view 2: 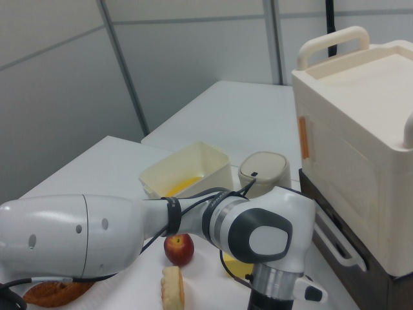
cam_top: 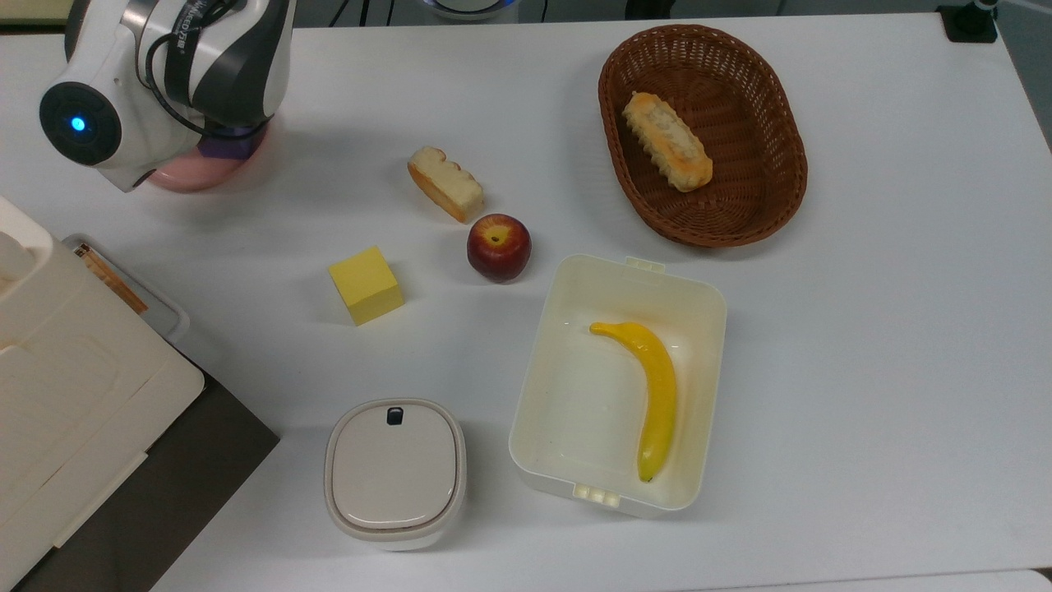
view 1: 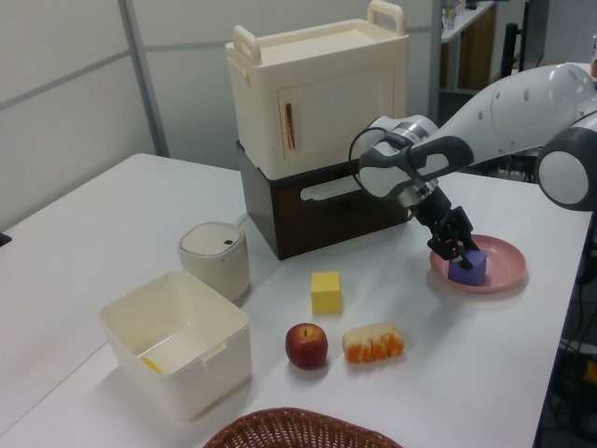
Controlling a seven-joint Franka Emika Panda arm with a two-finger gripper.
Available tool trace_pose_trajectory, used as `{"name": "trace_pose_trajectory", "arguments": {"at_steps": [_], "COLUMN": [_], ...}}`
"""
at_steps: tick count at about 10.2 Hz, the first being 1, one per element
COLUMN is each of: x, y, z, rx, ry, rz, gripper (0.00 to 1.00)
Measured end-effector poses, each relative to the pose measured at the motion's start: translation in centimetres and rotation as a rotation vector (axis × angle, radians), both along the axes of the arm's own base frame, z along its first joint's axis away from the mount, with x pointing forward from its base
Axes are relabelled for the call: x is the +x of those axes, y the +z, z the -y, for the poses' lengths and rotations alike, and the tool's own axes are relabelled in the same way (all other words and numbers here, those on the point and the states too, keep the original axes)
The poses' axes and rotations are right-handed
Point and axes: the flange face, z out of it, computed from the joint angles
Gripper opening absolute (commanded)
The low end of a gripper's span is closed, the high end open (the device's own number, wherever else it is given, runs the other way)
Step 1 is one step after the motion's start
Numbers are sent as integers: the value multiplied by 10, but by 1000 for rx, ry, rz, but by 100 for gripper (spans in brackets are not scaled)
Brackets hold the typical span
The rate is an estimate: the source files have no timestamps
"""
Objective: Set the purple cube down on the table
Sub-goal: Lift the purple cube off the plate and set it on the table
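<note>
The purple cube [view 1: 472, 271] sits on the round pink plate [view 1: 501, 255] at the left view's right. My gripper [view 1: 457, 254] reaches down onto it, and its fingers look closed against the cube's sides. From the top view, the arm's wrist covers most of the plate [cam_top: 174, 178], and only a sliver of the purple cube [cam_top: 229, 149] shows under it. The cube rests on the plate, not on the white table [cam_top: 863, 329].
On the table lie a yellow cube [cam_top: 366, 284], an apple [cam_top: 499, 247] and a bread slice [cam_top: 445, 182]. There is also a wicker basket [cam_top: 779, 123] with a bun, a white box [cam_top: 542, 353] holding a banana, a lidded pot [cam_top: 394, 473] and a cream cabinet [view 1: 317, 89].
</note>
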Motion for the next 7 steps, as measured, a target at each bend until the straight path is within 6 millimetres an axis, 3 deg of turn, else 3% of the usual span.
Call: {"name": "trace_pose_trajectory", "arguments": {"at_steps": [3, 6, 7], "x": [2, 8, 16], "y": [8, 48, 63], "z": [0, -9, -23], "rx": [-1, -6, -11], "ry": [7, 40, 63], "rz": [14, 73, 94], "gripper": [0, 1, 1]}}
